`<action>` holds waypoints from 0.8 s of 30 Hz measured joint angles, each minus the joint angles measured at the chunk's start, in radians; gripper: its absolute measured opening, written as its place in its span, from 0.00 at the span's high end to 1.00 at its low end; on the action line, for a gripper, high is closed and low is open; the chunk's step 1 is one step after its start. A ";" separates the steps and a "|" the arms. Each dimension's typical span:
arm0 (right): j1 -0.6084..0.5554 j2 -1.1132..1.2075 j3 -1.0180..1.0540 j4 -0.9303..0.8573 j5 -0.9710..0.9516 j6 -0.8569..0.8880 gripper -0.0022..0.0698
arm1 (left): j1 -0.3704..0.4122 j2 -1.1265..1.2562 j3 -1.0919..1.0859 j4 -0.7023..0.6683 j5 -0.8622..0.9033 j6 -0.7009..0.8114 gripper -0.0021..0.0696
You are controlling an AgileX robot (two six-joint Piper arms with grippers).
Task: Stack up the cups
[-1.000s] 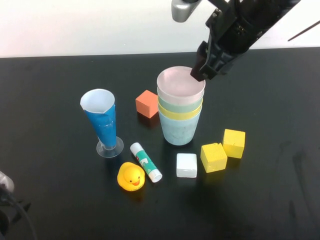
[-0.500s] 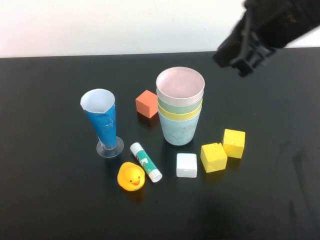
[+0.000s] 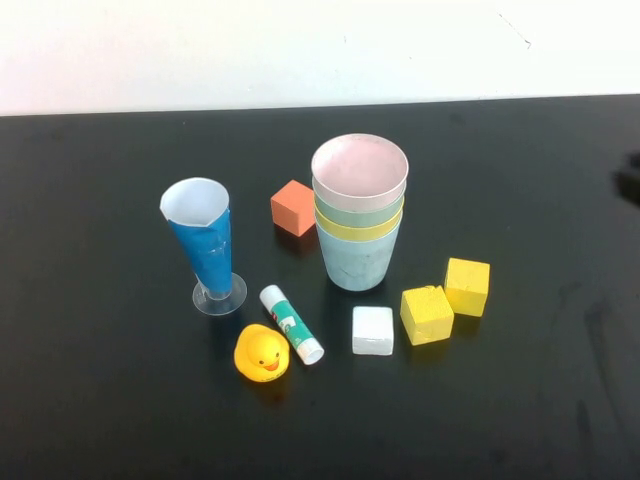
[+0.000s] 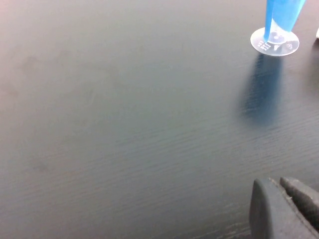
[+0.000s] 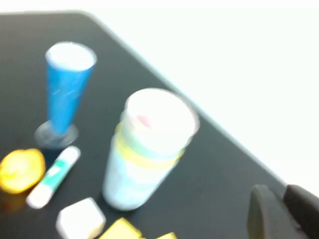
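Several cups stand nested in one upright stack [image 3: 358, 220] at the table's middle: a pink cup [image 3: 360, 170] on top, then green, yellow and a light blue one at the bottom. The stack also shows in the right wrist view [image 5: 147, 149]. Only a bit of my right arm shows in the high view, at the right edge. My right gripper [image 5: 285, 191] is shut and empty, high and well away from the stack. My left gripper [image 4: 279, 183] is shut and empty, low over bare table, apart from the blue cone cup [image 4: 279, 20].
A blue paper cone cup [image 3: 205, 240] on a clear foot stands left of the stack. Around it lie an orange cube [image 3: 294, 207], a glue stick [image 3: 291, 323], a yellow duck [image 3: 262, 353], a white cube [image 3: 372, 330] and two yellow cubes [image 3: 427, 314] [image 3: 467, 286].
My right arm has pulled up and away from the pink cup's rim to the right and almost left the high view. The cup stack has stayed in place.
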 joint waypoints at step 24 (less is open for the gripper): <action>0.000 -0.230 0.386 0.052 -0.332 -0.027 0.88 | 0.000 0.000 0.000 0.000 -0.002 -0.004 0.97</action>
